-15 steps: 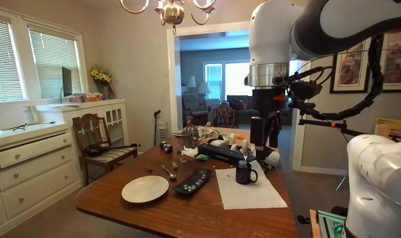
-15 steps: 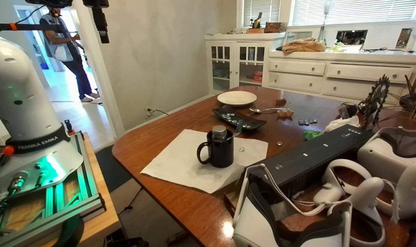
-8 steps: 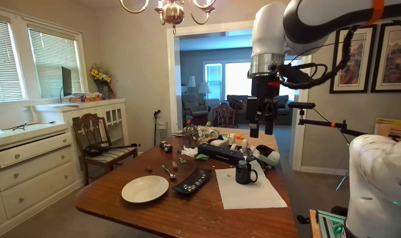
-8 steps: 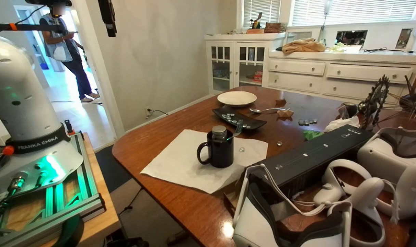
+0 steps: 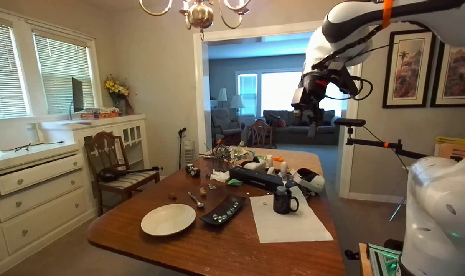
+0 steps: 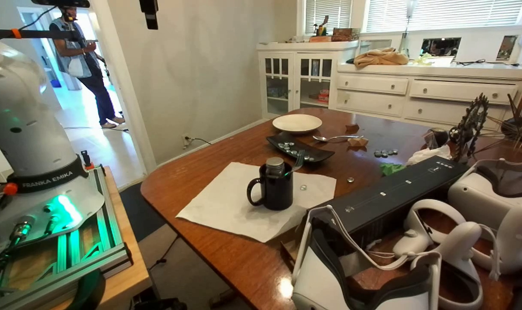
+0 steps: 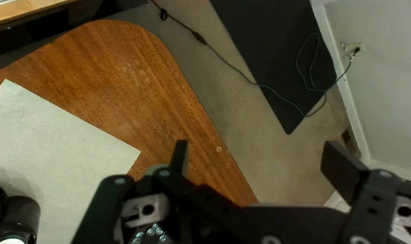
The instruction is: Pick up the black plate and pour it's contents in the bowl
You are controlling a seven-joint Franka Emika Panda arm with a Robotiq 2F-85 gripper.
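- Black plate (image 5: pixel 221 207) rests on the table (image 5: pixel 278 257), contents (image 5: pixel 220 218) sitting in it.
- Bowl (image 5: pixel 168 219) just beside it; paper sheet (image 5: pixel 294 230) on its other side.
- Black mug (image 5: pixel 281 204) stands upright on that sheet.
- My claw (image 7: pixel 254 154) hangs in the air, spread wide, well apart from the plate.

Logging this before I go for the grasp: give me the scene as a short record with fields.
gripper: open, raised, holding nothing
black plate: on the table, between bowl and white paper
contents: small glassy bits on the plate
bowl: white, on the table, nothing visible inside
black mug: upright on the paper, jar inside
pouring: not yet done
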